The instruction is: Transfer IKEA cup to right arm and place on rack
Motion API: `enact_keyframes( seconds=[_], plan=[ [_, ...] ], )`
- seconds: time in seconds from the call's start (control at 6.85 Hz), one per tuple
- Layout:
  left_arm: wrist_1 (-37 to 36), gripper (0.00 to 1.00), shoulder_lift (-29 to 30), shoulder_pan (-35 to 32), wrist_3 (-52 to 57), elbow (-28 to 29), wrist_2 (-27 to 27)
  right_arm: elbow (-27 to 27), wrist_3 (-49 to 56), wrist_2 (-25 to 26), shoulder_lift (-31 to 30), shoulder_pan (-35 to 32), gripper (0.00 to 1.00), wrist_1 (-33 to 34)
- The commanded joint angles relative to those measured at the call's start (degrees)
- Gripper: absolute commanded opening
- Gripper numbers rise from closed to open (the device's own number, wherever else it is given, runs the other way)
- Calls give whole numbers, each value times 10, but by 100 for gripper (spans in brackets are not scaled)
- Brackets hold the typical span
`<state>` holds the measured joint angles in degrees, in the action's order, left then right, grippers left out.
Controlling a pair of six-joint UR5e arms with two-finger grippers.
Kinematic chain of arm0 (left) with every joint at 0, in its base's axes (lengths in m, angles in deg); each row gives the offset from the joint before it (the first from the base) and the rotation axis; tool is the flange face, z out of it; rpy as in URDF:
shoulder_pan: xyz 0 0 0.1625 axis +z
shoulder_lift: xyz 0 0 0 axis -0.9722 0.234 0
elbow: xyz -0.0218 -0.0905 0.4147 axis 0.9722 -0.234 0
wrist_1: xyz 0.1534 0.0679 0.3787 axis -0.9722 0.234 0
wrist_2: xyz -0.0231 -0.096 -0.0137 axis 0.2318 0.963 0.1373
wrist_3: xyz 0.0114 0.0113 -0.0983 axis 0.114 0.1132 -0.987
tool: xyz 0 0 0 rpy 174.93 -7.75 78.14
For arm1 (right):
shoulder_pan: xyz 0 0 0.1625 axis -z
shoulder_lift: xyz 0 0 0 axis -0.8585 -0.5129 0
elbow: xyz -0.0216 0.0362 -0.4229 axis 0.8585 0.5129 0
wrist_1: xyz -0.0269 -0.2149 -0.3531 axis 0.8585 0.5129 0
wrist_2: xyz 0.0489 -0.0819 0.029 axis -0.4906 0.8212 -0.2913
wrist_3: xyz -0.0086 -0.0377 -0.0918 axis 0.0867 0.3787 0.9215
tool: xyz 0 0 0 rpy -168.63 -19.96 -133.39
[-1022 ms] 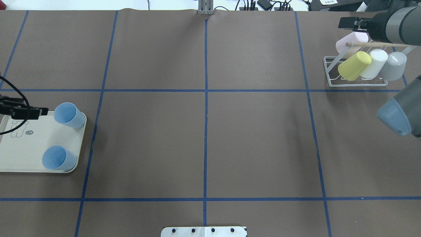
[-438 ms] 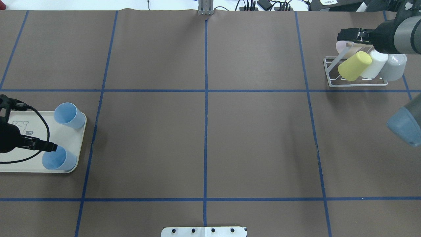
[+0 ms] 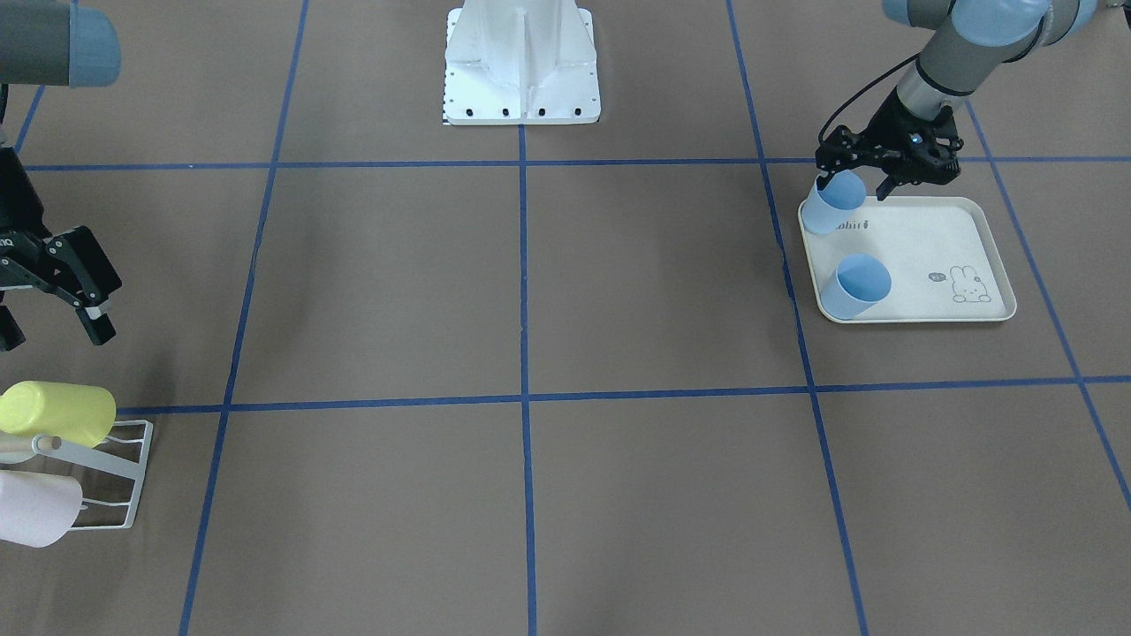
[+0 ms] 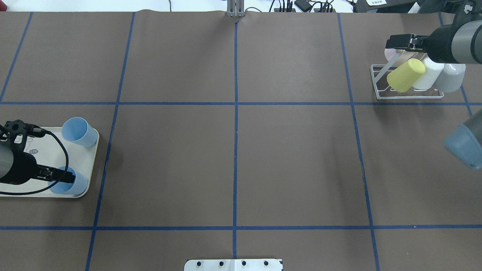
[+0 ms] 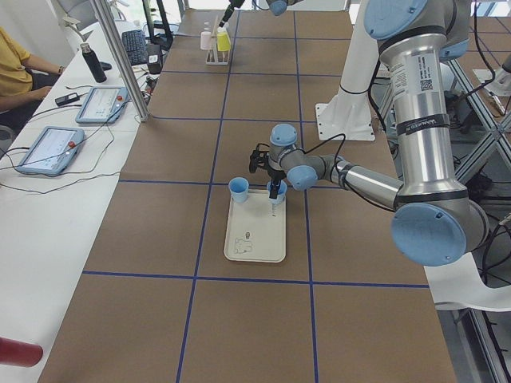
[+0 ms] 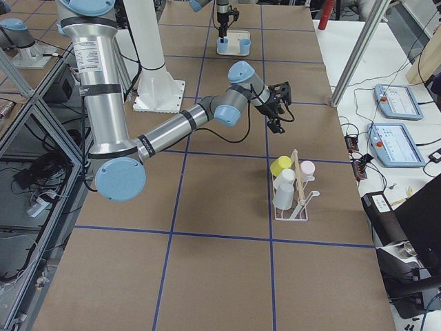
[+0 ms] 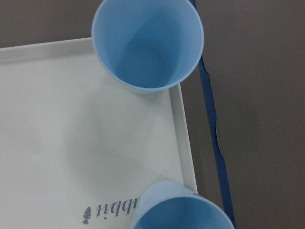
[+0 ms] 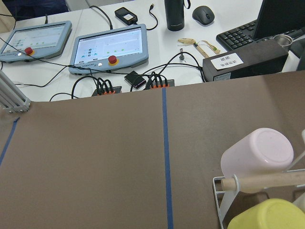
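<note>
**Front-facing view.** The left arm (image 3: 947,60) reaches down to the cream tray (image 3: 937,231) at the end of the tabletop (image 3: 530,291) on the robot's left. The left jaws are spread open and low at the blue cup (image 3: 831,210). The cup stands upright in the tray corner nearest the robot, its rim between the two fingers. Contact cannot be told. A second blue cup (image 3: 855,287) stands upright farther along the same tray edge. The right arm (image 3: 40,40) is at the opposite end. The right jaws are wide open and empty, above the tabletop, on the robot's side of the rack (image 3: 119,481). The rack holds a yellow cup (image 3: 57,411) and a pink cup (image 3: 35,511).

**Overhead view.** The left jaws overlap the mouth of the blue cup (image 4: 77,185). The right jaws are seen edge-on over the pink cup (image 4: 391,55). A white cup (image 4: 429,73) and a grey cup (image 4: 450,77) lie tilted, bottoms up, in a row beside the yellow one.

**Left side view.** The left jaws point straight down at the blue cup (image 5: 274,194).

**Right side view.** The right jaws hang clear of the rack (image 6: 293,200).

**Left wrist view.** The fingers are out of frame. The blue cup (image 7: 183,212) is at the bottom edge and the second blue cup (image 7: 147,45) at the top, both mouth-up.

**Right wrist view.** The fingers are out of frame. The pink cup sits behind the rack's wooden rod (image 8: 267,181).
</note>
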<state>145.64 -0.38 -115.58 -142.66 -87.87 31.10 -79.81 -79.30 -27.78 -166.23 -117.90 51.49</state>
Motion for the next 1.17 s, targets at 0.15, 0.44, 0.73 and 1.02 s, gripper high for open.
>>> enact_keyframes(
  seconds=[0.15, 0.44, 0.73, 1.02],
  plan=[
    [-3, 99, -7, 1, -3, 18, -1, -4, 0, 2, -9, 4, 100, -1],
    [-3, 11, -12, 7, -9, 19, 5, -7, 0, 2, -9, 7, 100, 0],
    [-3, 0, -12, 8, -8, 19, 6, -10, 0, 2, -13, 9, 100, -1],
    [-3, 0, -20, -3, -7, -18, 45, -16, -5, 5, -16, 15, 100, -1]
  ],
)
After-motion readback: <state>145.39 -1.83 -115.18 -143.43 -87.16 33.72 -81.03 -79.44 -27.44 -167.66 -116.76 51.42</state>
